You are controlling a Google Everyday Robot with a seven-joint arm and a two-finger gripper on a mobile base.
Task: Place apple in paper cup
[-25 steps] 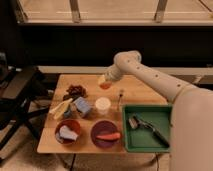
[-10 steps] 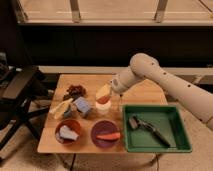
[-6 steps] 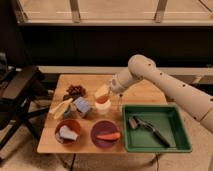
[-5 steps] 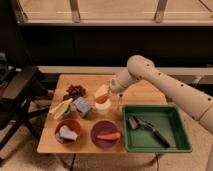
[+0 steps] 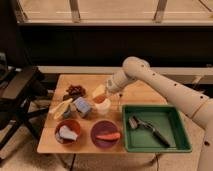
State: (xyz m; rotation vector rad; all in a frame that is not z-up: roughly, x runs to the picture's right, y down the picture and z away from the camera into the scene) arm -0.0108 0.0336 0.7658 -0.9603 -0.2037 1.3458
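The short white paper cup (image 5: 103,106) stands in the middle of the wooden table (image 5: 145,95). My gripper (image 5: 101,92) hangs directly over the cup, open and empty. The pale arm reaches in from the right and slopes down to it. The apple can't be made out, so whether it sits in the cup cannot be told.
A blue block (image 5: 82,106), a yellow item (image 5: 61,107) and dark pieces (image 5: 76,90) lie left of the cup. In front stand a red-brown bowl (image 5: 67,131) and a purple bowl (image 5: 106,134) holding a carrot-like piece. A green tray (image 5: 155,127) sits right; a black chair (image 5: 20,90) left.
The arm carried the apple from the table's back forward to the cup. Over the last half second it has barely moved.
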